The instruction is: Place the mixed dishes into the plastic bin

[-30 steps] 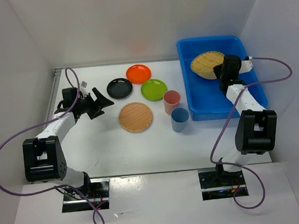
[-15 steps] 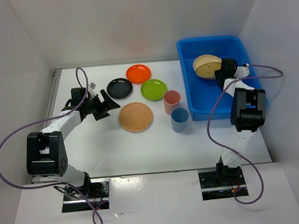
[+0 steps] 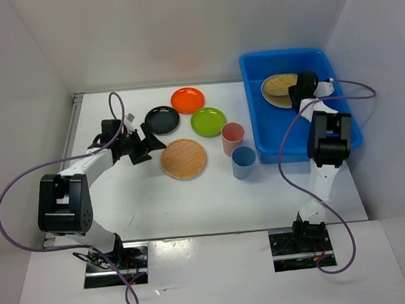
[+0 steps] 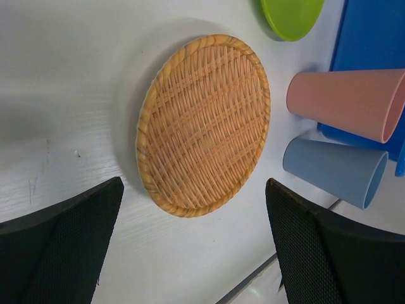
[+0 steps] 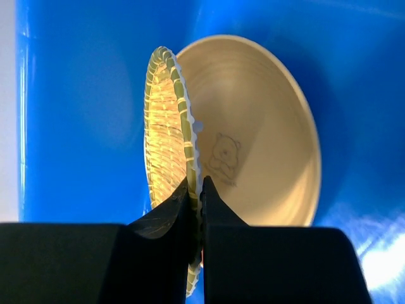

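1. The right gripper [image 5: 196,190] is pinched tight on the rim of a woven bamboo tray [image 5: 166,145]. It holds the tray inside the blue plastic bin [image 5: 76,95], toward the bin's far end.
2. In the right wrist view this tray is edge-on to the camera, with its woven face turned left. It is round, so it has no long axis.
3. Just behind the tray is a tan plate [image 5: 253,133] with a small bear drawn on it, its hollow side toward the camera. Whether tray and plate touch cannot be told.
4. The top view shows the held tray as a tilted oval. The tan plate shows as a paler rim beside it there.
5. The left gripper [image 3: 143,143] has its jaws spread wide and holds nothing. It points at the second woven tray [image 3: 183,158], which lies flat on the table [image 3: 122,199] just to its right.
6. Only the left wrist view shows this second tray's weave and raised rim up close.
7. The salmon-pink cup [image 3: 233,137] and blue cup [image 3: 243,161] stand upright with their mouths up and their long axes vertical. They are just beside each other, near the bin's left wall.
8. The black plate [image 3: 162,119], orange plate [image 3: 188,99] and lime green plate [image 3: 209,121] lie flat beyond the second tray.
9. Count: two woven trays, four plates, two cups, one bin.
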You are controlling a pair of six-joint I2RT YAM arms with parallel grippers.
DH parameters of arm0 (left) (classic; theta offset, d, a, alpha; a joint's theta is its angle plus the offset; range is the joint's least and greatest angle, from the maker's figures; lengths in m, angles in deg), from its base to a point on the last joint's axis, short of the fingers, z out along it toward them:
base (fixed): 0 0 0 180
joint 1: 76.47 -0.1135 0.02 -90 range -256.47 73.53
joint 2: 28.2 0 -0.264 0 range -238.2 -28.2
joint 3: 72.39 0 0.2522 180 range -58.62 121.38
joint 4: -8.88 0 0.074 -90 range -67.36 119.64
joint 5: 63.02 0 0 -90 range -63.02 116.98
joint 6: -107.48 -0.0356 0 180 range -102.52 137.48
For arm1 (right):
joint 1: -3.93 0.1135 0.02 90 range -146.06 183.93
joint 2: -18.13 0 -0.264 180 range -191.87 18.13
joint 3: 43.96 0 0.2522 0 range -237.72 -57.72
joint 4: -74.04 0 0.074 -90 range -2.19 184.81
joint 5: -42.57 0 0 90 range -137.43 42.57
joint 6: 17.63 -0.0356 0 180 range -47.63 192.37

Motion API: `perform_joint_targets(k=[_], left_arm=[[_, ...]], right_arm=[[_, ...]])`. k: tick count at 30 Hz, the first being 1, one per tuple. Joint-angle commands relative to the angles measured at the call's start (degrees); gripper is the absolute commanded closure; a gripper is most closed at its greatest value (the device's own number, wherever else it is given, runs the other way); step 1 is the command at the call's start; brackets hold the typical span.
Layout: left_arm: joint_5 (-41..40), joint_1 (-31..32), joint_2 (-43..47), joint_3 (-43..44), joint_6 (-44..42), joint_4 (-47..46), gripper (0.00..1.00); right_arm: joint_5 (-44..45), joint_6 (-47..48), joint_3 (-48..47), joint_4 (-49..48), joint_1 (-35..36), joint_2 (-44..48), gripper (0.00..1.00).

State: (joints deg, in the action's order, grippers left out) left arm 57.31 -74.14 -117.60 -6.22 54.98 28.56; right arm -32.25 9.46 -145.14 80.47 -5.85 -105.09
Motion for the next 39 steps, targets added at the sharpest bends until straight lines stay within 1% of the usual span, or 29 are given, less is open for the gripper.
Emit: perform_joint_targets(k=[1, 2, 3, 5, 6, 7, 10, 14, 16, 18, 20, 21, 22, 23, 24, 25, 26, 27, 28, 29, 30, 32, 33, 35, 39], left_arm=[[-0.7, 0.6, -1.7, 2.0, -1.6, -1.0, 0.01], [-0.7, 1.2, -1.7, 2.0, -1.6, -1.0, 0.01], [-1.9, 1.7, -1.7, 2.0, -1.6, -0.4, 0.01], [-3.2, 2.2, -2.3, 2.0, -2.3, 0.1, 0.01], [-3.7, 2.2, -2.3, 2.0, -2.3, 0.2, 0.01], [-4.6, 2.8, -2.3, 2.0, -2.3, 0.2, 0.01], [-6.5, 3.4, -2.3, 2.0, -2.3, 0.2, 0.01], [-9.2, 4.6, -2.9, 2.0, -2.3, 0.2, 0.01], [-10.6, 5.1, -2.9, 2.0, -2.3, 0.2, 0.01], [-11.5, 5.7, -3.4, 2.0, -1.7, 0.2, 0.01], [-11.5, 5.7, -4.0, 2.0, -1.7, -0.5, 0.01], [-11.5, 5.7, -4.0, 1.5, -1.1, -0.6, 0.01], [-11.5, 5.7, -4.6, 1.5, -1.1, -1.3, 0.01], [-10.0, 5.7, -4.6, 1.5, -0.6, -2.6, 0.01], [-9.9, 5.7, -4.6, 1.5, -0.6, -2.6, 0.02], [-9.3, 6.3, -5.3, 1.0, -0.1, -3.3, 0.02], [-9.3, 6.3, -5.3, 0.9, -0.1, -3.3, 0.04], [-9.3, 6.3, -6.0, 0.9, -0.1, -3.3, 0.04], [-9.3, 6.3, -6.0, 0.9, -0.1, -3.3, 0.04], [-9.3, 6.3, -6.0, 0.2, -0.1, -3.9, 0.04], [-8.5, 6.3, -6.7, 0.2, -0.1, -4.4, 0.05], [-7.0, 6.3, -7.4, -0.5, -0.1, -6.5, 0.05], [-4.6, 6.3, -8.0, -1.2, -0.1, -7.3, 0.08], [-3.0, 6.3, -9.4, -1.2, -0.1, -8.5, 0.11], [-3.1, 6.3, -11.6, -2.3, -0.1, -9.9, 0.15]], right_arm=[[1.1, 0.9, -5.2, -1.6, -0.4, -1.9, 0.98], [0.4, 1.4, -6.6, -0.8, -0.4, -2.5, 0.91], [-0.2, 2.3, -7.3, 0.6, -1.0, -3.7, 0.66], [-2.2, 3.8, -9.1, 3.3, -1.0, -4.5, 0.42], [-2.2, 3.8, -9.1, 4.4, -1.6, -4.5, 0.27], [-2.2, 4.4, -9.1, 5.3, -1.6, -4.5, 0.21], [-5.5, 6.0, -9.1, 8.9, -2.9, -3.4, 0.1], [-8.3, 10.3, -9.1, 13.9, -4.5, 1.1, 0.02], [-9.5, 14.9, -9.2, 16.1, -5.0, 4.5, 0.02], [-10.0, 17.8, -10.8, 20.4, -5.0, 6.2, 0.02], [-10.9, 18.7, -11.4, 23.1, -5.0, 9.7, 0.02], [-12.4, 19.4, -9.5, 23.2, -5.0, 11.1, 0.02], [-13.3, 19.4, -8.1, 22.6, -5.0, 12.6, 0.02], [-14.5, 19.9, -6.6, 21.8, -5.0, 16.2, 0.02], [-15.6, 19.9, -3.2, 21.1, -5.0, 18.0, 0.02], [-18.5, 19.9, -1.1, 17.9, -5.0, 19.9, 0.02], [-20.4, 19.9, 1.2, 15.6, -5.0, 24.2, 0.02], [-22.0, 19.9, 5.9, 13.7, -5.0, 26.3, 0.02], [-25.1, 19.9, 8.3, 11.6, -5.0, 28.4, 0.02], [-26.3, 19.9, 10.4, 7.2, -3.5, 32.0, 0.02], [-26.3, 19.9, 13.2, 6.3, -2.5, 33.5, 0.02], [-26.3, 20.5, 14.9, 5.8, 1.0, 35.5, 0.02], [-26.3, 20.6, 15.6, 5.8, 2.2, 36.8, 0.02], [-26.3, 21.9, 16.2, 5.8, 4.4, 37.9, 0.02], [-27.9, 22.5, 18.1, 4.3, 9.9, 41.7, 0.02]])
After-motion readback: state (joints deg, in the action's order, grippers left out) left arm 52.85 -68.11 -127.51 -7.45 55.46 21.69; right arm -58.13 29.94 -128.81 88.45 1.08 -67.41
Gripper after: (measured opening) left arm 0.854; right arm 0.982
